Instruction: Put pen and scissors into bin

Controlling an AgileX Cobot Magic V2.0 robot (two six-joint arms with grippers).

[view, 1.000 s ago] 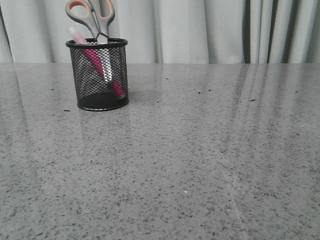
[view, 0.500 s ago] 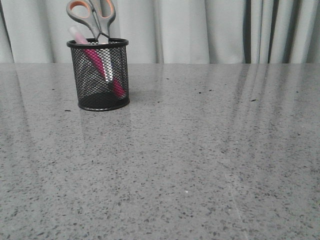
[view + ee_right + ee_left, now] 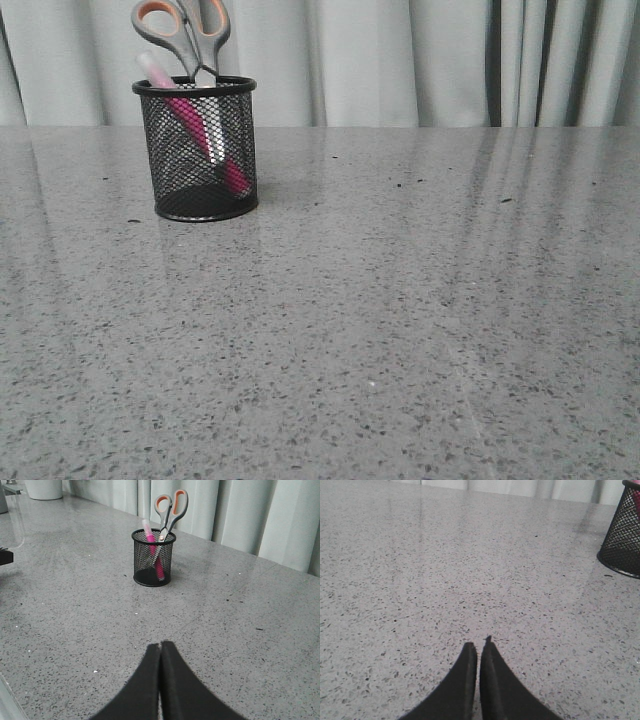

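Note:
The black mesh bin (image 3: pixel 196 148) stands at the far left of the grey table. The magenta pen (image 3: pixel 200 130) leans inside it, its pale end sticking over the rim. The scissors (image 3: pixel 182 30) stand in it too, blades down, grey and orange handles above the rim. The right wrist view shows the bin (image 3: pixel 153 557), the pen (image 3: pixel 150 536) and the scissors (image 3: pixel 171 506) well ahead of my right gripper (image 3: pixel 160 644), which is shut and empty. My left gripper (image 3: pixel 478 644) is shut and empty over bare table, with the bin (image 3: pixel 623 532) off at the frame's edge. Neither gripper shows in the front view.
Pale curtains (image 3: pixel 420 60) hang behind the table's far edge. A white container (image 3: pixel 44 488) stands at a far corner in the right wrist view. A dark part (image 3: pixel 5 557) juts in at that view's edge.
The bin with the pen and scissors stays where it was on the table. Only my left gripper has moved, lower and to the side.

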